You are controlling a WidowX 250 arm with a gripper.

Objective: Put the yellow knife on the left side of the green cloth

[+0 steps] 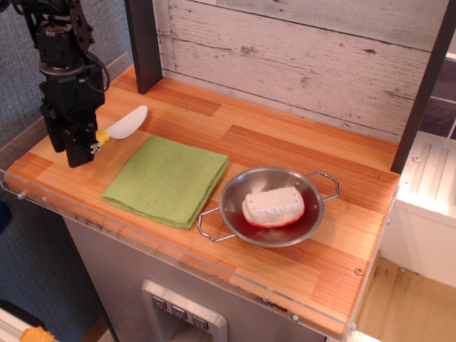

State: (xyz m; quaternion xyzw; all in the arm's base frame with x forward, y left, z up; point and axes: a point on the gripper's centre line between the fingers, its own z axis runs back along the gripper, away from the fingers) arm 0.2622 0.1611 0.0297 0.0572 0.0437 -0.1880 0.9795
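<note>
gripper: black gripper (80, 148) at the far left of the wooden counter (299, 164), fingers pointing down, clamped on the yellow knife (122, 126) by its handle. Only a sliver of yellow shows at the fingers.
knife: cream blade sticks out to the right and slightly up, tip above the counter just off the cloth's back-left corner. Looks clear of the wood, but the view is too flat to be sure.
cloth: green cloth (168, 179) lies flat, folded, mid-left on the counter. Bare wood to its left, under the gripper, is the target strip.
risk 1: that strip is narrow and ends at the counter's front-left edge. A release too far left or forward could send the knife over the edge.
risk 2: the blade overhangs toward the cloth, so a drop here could land the tip on the fabric instead of beside it.
risk 3: the grip is on the handle end only, so the knife may pivot on release.
bystanders: steel bowl (271, 206) with white block (273, 206) sits right of the cloth, well apart from the gripper. No collision concern.
writing: none legible. No brands or labels on the knife, cloth, bowl or counter.
</note>
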